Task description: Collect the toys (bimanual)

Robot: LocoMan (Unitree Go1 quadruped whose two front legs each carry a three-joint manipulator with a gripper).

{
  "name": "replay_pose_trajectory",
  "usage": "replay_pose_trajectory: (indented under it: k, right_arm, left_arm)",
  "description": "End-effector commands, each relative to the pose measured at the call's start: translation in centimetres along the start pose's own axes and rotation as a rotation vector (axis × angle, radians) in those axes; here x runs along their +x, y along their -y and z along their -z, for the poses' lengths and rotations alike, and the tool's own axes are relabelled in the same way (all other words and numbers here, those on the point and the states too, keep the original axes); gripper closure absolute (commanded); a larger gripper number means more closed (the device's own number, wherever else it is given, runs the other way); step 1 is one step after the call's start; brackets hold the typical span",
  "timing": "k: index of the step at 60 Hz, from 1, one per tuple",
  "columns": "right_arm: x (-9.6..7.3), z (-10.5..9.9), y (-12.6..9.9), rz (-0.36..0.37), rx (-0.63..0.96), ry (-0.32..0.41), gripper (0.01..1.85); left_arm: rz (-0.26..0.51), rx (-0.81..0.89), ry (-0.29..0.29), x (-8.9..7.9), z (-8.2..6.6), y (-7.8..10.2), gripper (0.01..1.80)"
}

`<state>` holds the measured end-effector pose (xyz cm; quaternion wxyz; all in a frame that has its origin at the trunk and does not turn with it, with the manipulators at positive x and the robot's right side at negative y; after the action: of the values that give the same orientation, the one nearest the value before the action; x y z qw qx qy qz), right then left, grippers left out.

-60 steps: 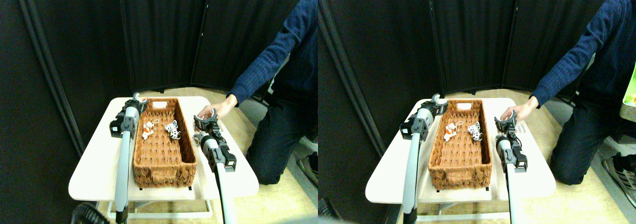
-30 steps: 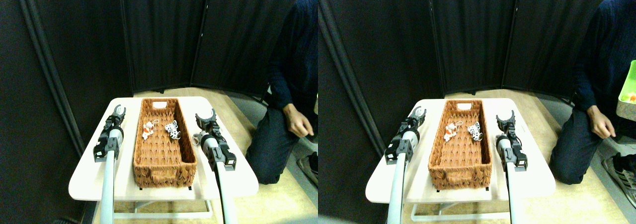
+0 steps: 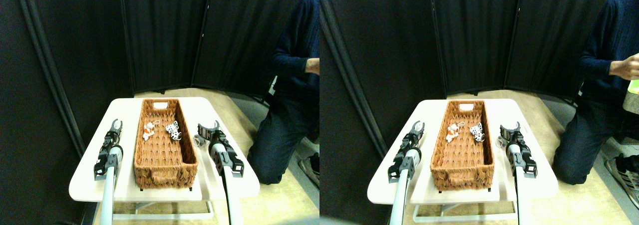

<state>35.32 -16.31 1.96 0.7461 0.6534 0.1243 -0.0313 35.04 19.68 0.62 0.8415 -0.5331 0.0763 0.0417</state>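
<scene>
Stereo pair view: wicker basket [image 3: 164, 145] sits lengthwise on the white table [image 3: 90, 177], long axis running away from the robot. Two toys already lie inside near its far end: an orange-and-white plush [image 3: 148, 130] toward the left wall, a white black-spotted plush [image 3: 173, 130] toward the right wall. A small grey toy [image 3: 198, 139] lies on the tabletop just outside the basket's right wall, right beside the right gripper [image 3: 207, 128], slightly nearer the robot and toward the basket from its tips. Right gripper's jaws are spread apart, empty. Left gripper [image 3: 116, 123] hovers over bare table left of the basket, jaws also parted, empty, no toy near it.

Right arm is clearly the nearer one for the grey toy; likely a short pull-back and drop to reach it. Toy is too small to tell its long axis.

Room: dark curtain panels [image 3: 164, 35] behind, tan floor, a person [image 3: 292, 85] in dark blue at right, well clear of the table.
</scene>
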Motion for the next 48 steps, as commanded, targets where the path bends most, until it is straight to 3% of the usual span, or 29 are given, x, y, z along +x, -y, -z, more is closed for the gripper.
replay_pose_trajectory:
  k: [1,18,40,45,46,47,48]
  right_arm:
    - [0.5,-0.1,0.8,0.033,0.024,-0.03,1.27]
    - [1.4,-0.1,2.7,0.135,0.084,-0.059,1.23]
    - [3.2,-0.6,4.7,0.235,0.106,-0.065,1.14]
    - [3.2,-0.6,4.7,0.244,0.101,-0.045,1.2]
    - [3.2,-0.6,4.8,0.241,0.095,-0.037,1.25]
    - [3.2,-0.5,4.7,0.242,0.095,-0.015,1.44]
    - [3.2,-0.5,4.7,0.242,0.095,-0.015,1.44]
  left_arm:
    - [0.032,0.006,0.041,0.1,-0.2,0.6,1.76]
    - [0.028,0.0,0.077,-0.3,-0.9,-0.2,1.75]
    - [0.038,0.004,0.062,-0.4,-0.8,0.6,1.76]
    - [0.04,0.009,0.056,-0.4,-0.8,0.7,1.75]
    - [0.04,0.01,0.057,-0.4,-0.8,0.9,1.75]
    - [0.037,0.016,0.061,-0.4,-0.7,1.0,1.74]
    - [0.037,0.016,0.061,-0.4,-0.7,1.0,1.74]
